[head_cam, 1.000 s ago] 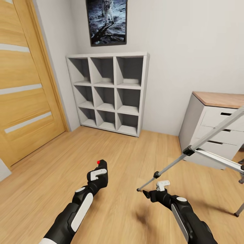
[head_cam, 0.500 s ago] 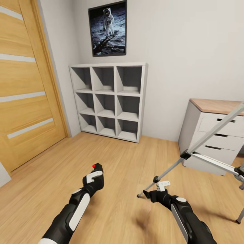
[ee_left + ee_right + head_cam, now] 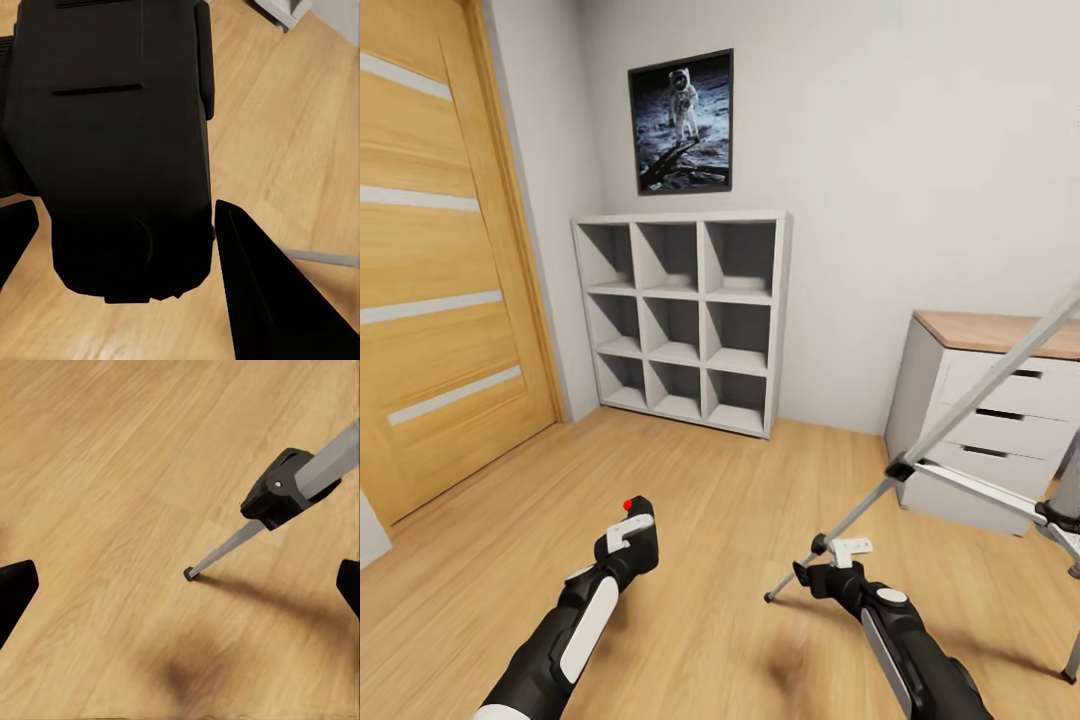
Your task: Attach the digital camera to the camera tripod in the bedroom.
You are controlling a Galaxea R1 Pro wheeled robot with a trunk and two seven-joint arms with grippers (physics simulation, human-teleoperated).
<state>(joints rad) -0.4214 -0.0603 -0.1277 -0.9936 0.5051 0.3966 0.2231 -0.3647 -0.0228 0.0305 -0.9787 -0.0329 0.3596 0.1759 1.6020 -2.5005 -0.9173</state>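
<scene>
Left pincer (image 3: pixel 628 540) is clamped on the digital camera (image 3: pixel 637 537), red button up, low over the wood floor (image 3: pixel 720 500) out in the open middle of the bedroom; from the left wrist the black camera body (image 3: pixel 120 142) sits between the two dark fingers (image 3: pixel 262 292). Right pincer (image 3: pixel 822 578) is spread wide, nothing in it, hanging just by the near leg of the camera tripod (image 3: pixel 960 400), whose foot (image 3: pixel 190 574) rests on the open floor. Now the danger: that tripod stands on spread legs, its head out of view off to the right, so a nudge from the open right pincer on the thin leg could tip it over. And the camera, if lifted fast or knocked against a leg, might twist or slip from its grip and drop to the boards. Lining up the mount will need the tripod steadied first, I'd say.
</scene>
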